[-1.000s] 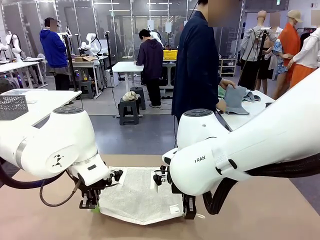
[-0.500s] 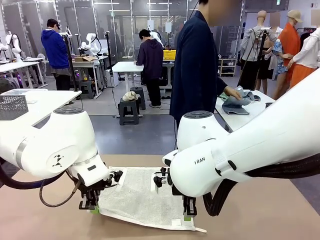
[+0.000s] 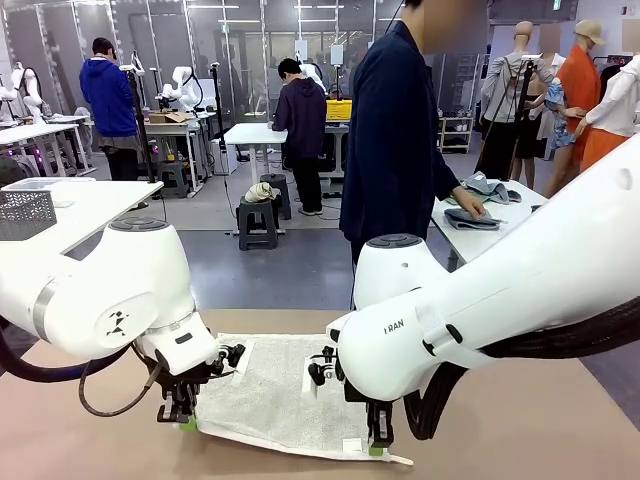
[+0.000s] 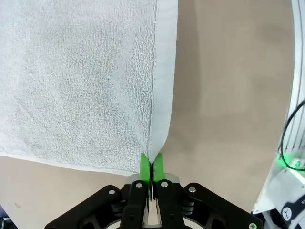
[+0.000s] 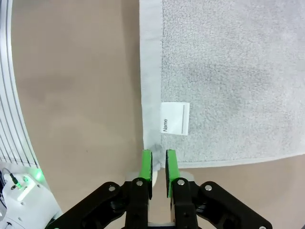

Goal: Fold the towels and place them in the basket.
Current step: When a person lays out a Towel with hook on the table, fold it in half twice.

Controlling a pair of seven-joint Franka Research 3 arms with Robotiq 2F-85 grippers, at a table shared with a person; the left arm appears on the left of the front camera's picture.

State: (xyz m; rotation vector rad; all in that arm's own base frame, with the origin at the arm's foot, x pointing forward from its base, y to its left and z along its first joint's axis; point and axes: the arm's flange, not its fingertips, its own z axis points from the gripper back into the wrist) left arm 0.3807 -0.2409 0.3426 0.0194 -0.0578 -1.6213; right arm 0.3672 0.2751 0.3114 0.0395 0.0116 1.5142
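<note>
A pale towel (image 3: 270, 395) lies spread flat on the brown worktop (image 3: 520, 420), near the front edge, between the two arms. The left end effector (image 3: 181, 418) is at the towel's near left corner. The left wrist view shows its green pads (image 4: 145, 164) closed tight on the hem, which rises in a small peak at the pinch. The right end effector (image 3: 376, 445) stands at the near right corner. Its pads (image 5: 147, 164) are a narrow gap apart over the corner hem, and I cannot tell whether they clamp it; the cloth there lies flat. A white label (image 5: 175, 118) printed "Name" sits just inside that corner. At the far side a person (image 3: 395, 140) in dark clothes has a hand (image 3: 470, 203) on cloths on another table at the right.
</note>
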